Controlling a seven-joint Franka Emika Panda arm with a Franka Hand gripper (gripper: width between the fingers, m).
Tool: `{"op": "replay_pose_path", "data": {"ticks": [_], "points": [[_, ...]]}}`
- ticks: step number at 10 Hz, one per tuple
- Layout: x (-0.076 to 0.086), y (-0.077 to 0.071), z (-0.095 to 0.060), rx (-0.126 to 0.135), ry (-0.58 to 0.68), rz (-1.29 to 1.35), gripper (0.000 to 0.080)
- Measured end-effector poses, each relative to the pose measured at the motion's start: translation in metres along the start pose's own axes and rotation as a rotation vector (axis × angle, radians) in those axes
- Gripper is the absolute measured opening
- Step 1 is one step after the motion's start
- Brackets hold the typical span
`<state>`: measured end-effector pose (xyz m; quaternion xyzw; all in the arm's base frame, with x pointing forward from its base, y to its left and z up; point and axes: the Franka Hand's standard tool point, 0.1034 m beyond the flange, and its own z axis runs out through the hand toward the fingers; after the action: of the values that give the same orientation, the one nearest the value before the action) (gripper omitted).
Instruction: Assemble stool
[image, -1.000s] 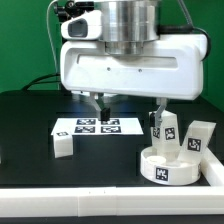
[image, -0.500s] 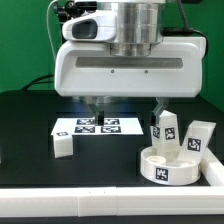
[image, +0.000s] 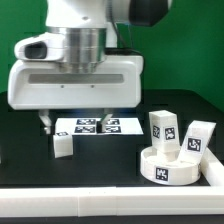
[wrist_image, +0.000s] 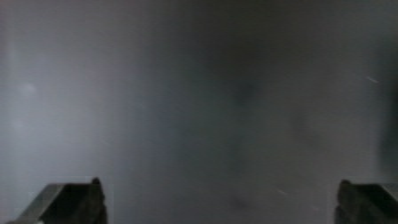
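The exterior view is brightly, evenly lit. The white arm housing (image: 75, 85) is nearly washed out, while the black table (image: 25, 175) swallows light and shows hardly any shadow. Detail is coarse and slightly soft. The wrist view is dim, grey and wholly out of focus, smeared in vertical streaks; only the fingers (wrist_image: 71, 204) show, as dark blurs.
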<state>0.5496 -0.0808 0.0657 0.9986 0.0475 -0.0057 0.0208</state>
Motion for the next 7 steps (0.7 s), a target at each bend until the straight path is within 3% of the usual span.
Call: {"op": "replay_pose_path", "data": {"ticks": [4,5,7], "points": [[-0.002,0.001,0.002,0.002,-0.003,-0.001,0.0648],[-0.011,0.010,0.009,0.014,-0.014,-0.015,0.0648],[-0.036,0.023,0.024,0.004,-0.027,-0.055,0.0648]]}}
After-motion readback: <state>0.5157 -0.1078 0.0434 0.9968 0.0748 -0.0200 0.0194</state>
